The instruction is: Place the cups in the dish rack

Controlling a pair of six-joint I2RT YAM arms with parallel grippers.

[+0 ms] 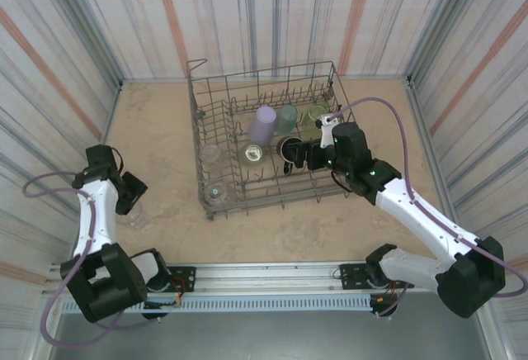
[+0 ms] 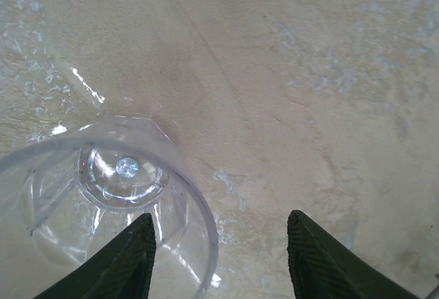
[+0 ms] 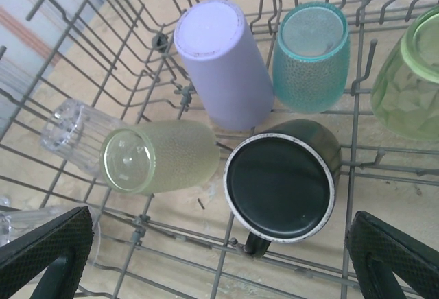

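Note:
A clear cup [image 2: 103,189] stands upright on the table at the left. My left gripper [image 2: 221,215] hangs over it, open, with the left finger [image 2: 130,258] over the cup's mouth and the right finger outside, so the rim wall lies between them. From above, the left gripper [image 1: 132,201] sits left of the dish rack [image 1: 330,75]. The rack holds a lavender cup [image 3: 223,66], a teal cup [image 3: 312,55], two yellow-green cups [image 3: 164,156] [image 3: 411,86], a dark cup [image 3: 281,182] and clear cups [image 1: 216,191]. My right gripper [image 3: 223,258] is open just above the dark cup.
The rack's upright tines and wires [image 3: 178,93] surround the cups under the right gripper. Striped walls [image 1: 66,46] close off the table on three sides. Bare tabletop [image 1: 157,129] lies left of the rack, and a rail [image 1: 272,273] runs along the near edge.

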